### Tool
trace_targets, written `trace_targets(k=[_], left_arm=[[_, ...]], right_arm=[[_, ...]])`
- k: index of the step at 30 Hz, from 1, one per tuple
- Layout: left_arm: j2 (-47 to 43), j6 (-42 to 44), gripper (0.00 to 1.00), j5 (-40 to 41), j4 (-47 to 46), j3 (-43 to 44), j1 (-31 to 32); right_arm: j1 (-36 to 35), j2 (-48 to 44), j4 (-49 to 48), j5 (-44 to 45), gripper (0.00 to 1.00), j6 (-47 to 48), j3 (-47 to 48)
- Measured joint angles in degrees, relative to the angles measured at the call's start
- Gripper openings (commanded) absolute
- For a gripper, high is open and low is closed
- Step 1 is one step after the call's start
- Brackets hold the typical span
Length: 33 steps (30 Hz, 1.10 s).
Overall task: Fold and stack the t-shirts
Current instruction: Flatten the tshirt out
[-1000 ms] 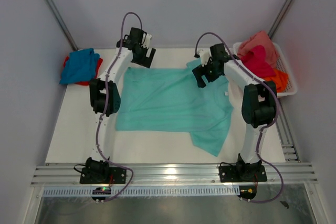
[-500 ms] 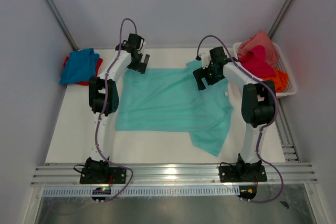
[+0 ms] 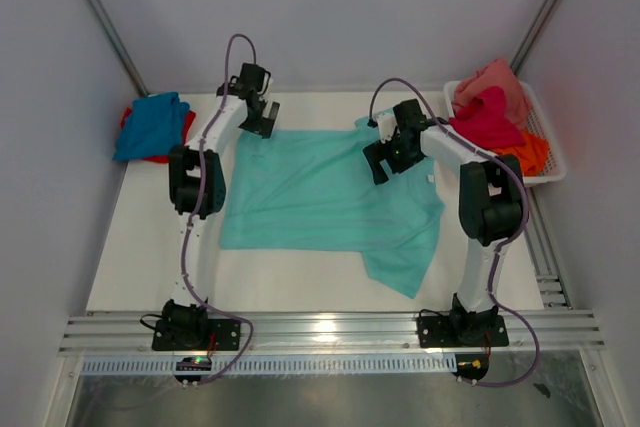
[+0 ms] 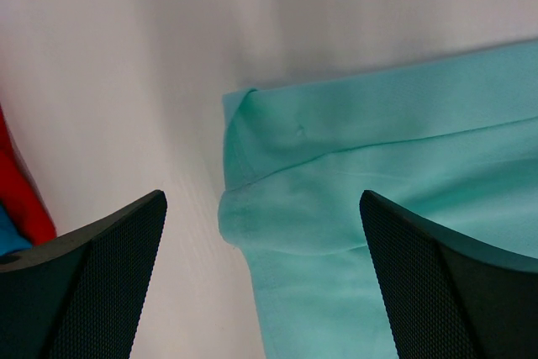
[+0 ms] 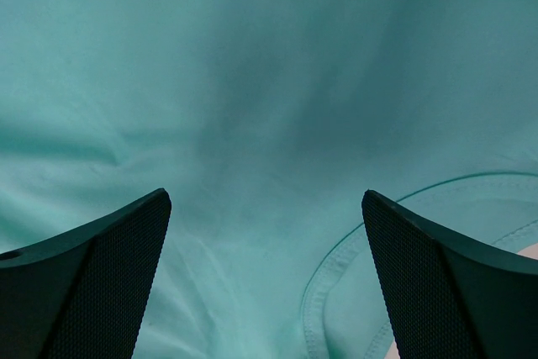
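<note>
A large mint-teal t-shirt [image 3: 320,192] lies spread on the white table, one sleeve trailing toward the front right. My left gripper [image 3: 260,117] hangs open over its far left corner [image 4: 252,166], where the hem is folded over on itself. Over the shirt's far right part, close to the curved collar seam [image 5: 336,266], my right gripper [image 3: 385,157] stands open. Neither holds any cloth. A blue t-shirt [image 3: 150,125] lies on a red one [image 3: 185,132] at the far left. Magenta [image 3: 490,117], salmon pink [image 3: 495,79] and orange [image 3: 530,152] t-shirts fill the basket.
A white mesh basket [image 3: 552,152] stands at the table's far right corner. Grey walls close in on both sides and the back. A metal rail [image 3: 330,332] runs along the near edge by the arm bases.
The left gripper has dropped toward the shirt's far left corner. The right gripper has shifted slightly nearer over the shirt. Both stay open.
</note>
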<state>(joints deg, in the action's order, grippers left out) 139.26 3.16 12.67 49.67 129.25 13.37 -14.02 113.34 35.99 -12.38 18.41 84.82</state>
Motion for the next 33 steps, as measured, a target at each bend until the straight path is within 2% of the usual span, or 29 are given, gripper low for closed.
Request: trace_targets(k=[6, 18, 21, 22, 24, 25, 33], left_arm=[[1.2, -0.1, 0.96, -0.5, -0.3, 0.8, -2.5], [4.5, -0.1, 0.75, -6.2, -2.5, 1.1, -4.9], [4.5, 0.0, 0.65, -7.2, -3.7, 1.1, -4.9], [4.6, 0.0, 0.56, -7.5, -3.8, 1.4, -4.9], [4.9, 0.0, 0.47, -7.9, -4.3, 2.1, -4.9], [5.0, 0.1, 0.38, -8.0, -4.7, 2.3, -4.9], [5.4, 0.1, 0.08, -9.4, -6.9, 3.0, -5.4]], right_arm=[[0.0, -2.8, 0.6, 0.0, 0.99, 0.9, -5.1], [0.0, -9.0, 1.0, 0.0, 0.99, 1.9, -11.2], [0.0, -9.5, 0.9, 0.0, 1.0, 2.3, -12.3], [0.0, -9.5, 1.0, 0.0, 0.99, 2.4, -12.6], [0.0, -9.5, 0.8, 0.0, 0.99, 2.5, -13.4], [0.0, -9.5, 0.9, 0.0, 1.0, 2.6, -13.8], [0.0, -9.5, 0.9, 0.3, 0.99, 3.1, -16.1]])
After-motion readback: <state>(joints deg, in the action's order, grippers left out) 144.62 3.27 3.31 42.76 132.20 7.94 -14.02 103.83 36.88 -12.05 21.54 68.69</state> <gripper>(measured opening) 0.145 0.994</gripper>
